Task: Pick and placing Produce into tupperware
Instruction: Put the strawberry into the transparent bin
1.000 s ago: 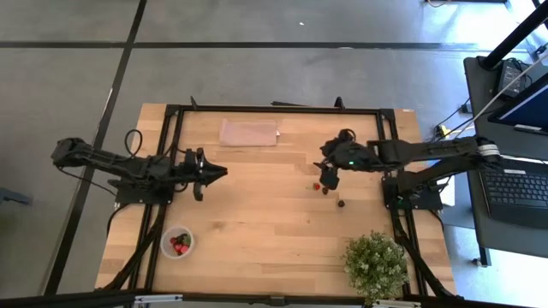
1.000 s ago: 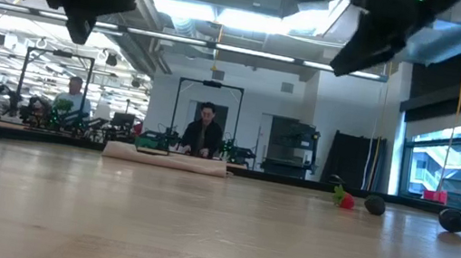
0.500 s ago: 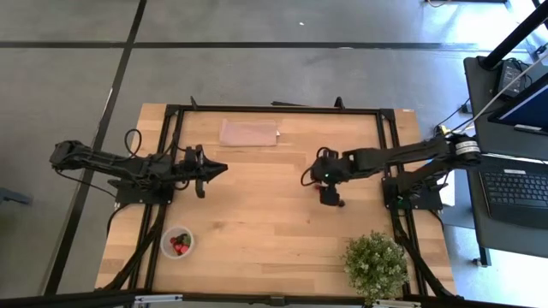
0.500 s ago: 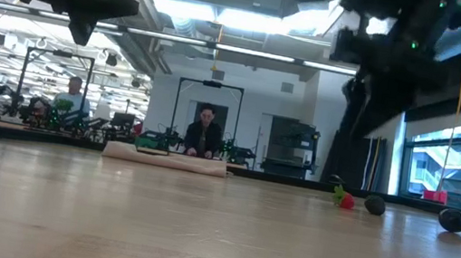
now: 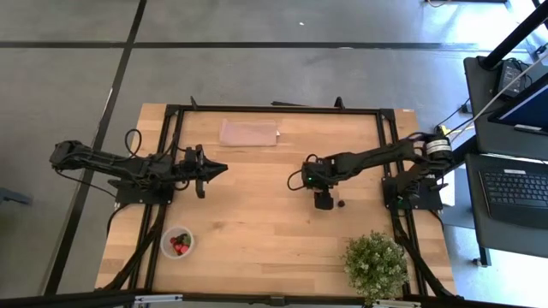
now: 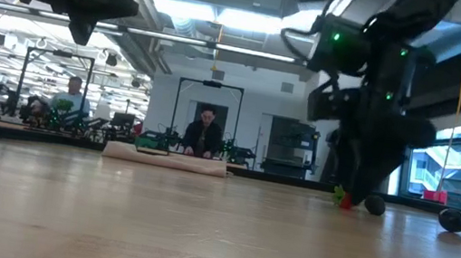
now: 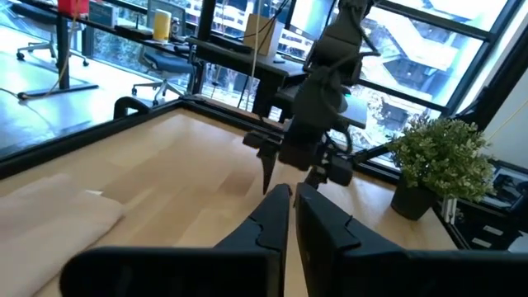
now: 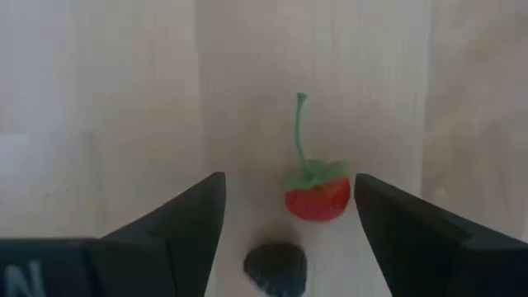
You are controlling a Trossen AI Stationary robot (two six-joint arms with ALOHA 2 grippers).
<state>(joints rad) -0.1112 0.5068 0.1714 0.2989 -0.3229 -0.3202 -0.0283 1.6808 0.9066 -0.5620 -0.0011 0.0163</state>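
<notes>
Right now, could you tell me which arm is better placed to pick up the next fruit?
The right. Its open gripper hangs directly over a strawberry and a dark berry, fingers either side. The left gripper is shut, far across the table.

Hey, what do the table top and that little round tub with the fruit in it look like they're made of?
The table top looks like light wood in jointed planks with visible grain and a smooth, slightly glossy finish. The tub appears to be thin clear-to-whitish plastic, since the red fruit and the wood show through it, though glass can't be ruled out.
</notes>
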